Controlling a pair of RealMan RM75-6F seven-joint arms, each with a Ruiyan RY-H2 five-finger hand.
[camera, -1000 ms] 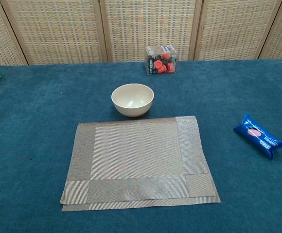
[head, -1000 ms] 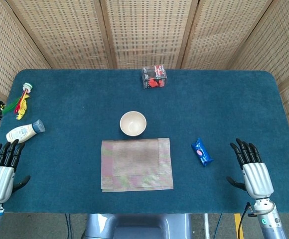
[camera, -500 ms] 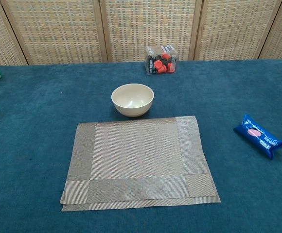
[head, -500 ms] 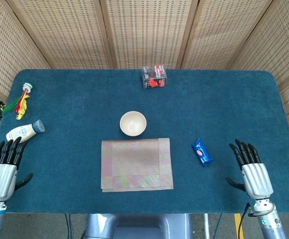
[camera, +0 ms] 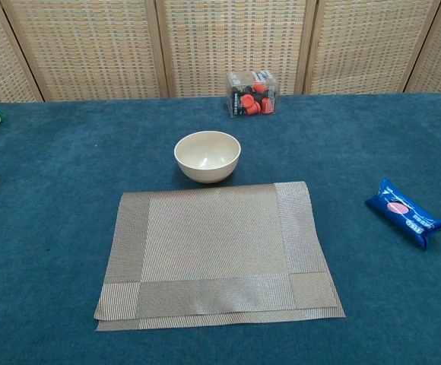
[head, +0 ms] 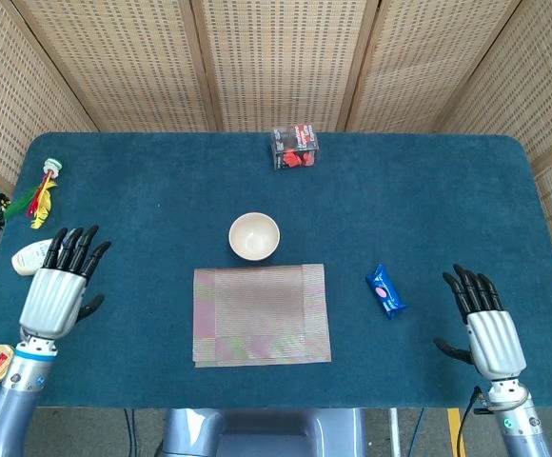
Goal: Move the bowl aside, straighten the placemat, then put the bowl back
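A cream bowl (head: 254,235) (camera: 207,156) stands empty on the blue table just beyond the far edge of the woven placemat (head: 262,313) (camera: 216,253). The mat lies flat and nearly square to the table's front edge. My left hand (head: 60,284) hovers at the left, well away from the mat, fingers spread and holding nothing. My right hand (head: 485,324) is near the front right corner, fingers apart and empty. Only a fingertip of my left hand shows in the chest view.
A blue snack packet (head: 384,290) (camera: 404,213) lies right of the mat. A clear box of red and black pieces (head: 295,149) (camera: 252,93) sits at the back. A white bottle (head: 29,256) and a feathered toy (head: 41,193) lie at the left edge.
My left hand has risen and moved forward and to the right, now partly covering the white bottle. The right hand, bowl and mat have stayed put.
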